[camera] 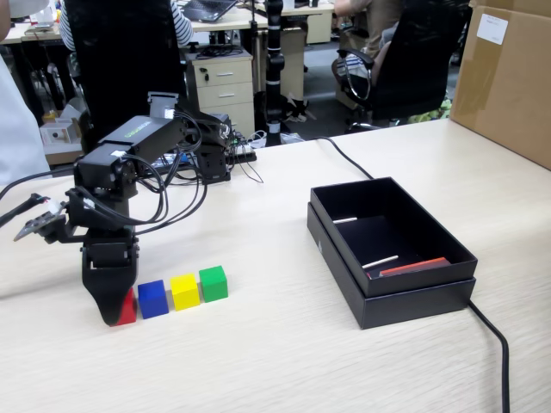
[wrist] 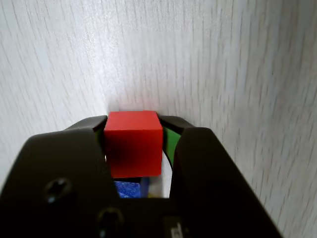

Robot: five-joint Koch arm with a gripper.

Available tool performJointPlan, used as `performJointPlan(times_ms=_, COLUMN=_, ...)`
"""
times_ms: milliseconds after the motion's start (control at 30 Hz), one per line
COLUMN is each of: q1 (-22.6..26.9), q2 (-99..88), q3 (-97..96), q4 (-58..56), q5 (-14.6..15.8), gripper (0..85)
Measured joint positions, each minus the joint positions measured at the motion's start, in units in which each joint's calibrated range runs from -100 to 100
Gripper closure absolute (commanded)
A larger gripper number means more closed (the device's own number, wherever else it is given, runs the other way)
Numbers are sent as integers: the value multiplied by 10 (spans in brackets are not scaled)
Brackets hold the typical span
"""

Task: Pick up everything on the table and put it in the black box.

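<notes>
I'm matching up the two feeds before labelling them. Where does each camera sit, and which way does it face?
Fixed view: stands off the table's near side, looking across it at the arm, the cube row and the black box; whole arm shows.
Wrist view: rides on the arm, looking past the hand onto the tabletop; only both jaws show.
Shared: the hand around the red cube.
</notes>
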Motion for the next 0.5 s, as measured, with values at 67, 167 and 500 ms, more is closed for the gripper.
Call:
performJointPlan(times_ms=67, q1=0, q2=6, q3=15, q4=1, q5=0, gripper=830)
performJointPlan(times_ms=167, q1=-1, q2=8, q3=16, q4=1, q5=0, gripper=830)
performJointPlan(times_ms=500, q1=9, q2=-384, q3=-220, q4=0, q5=4, gripper=826)
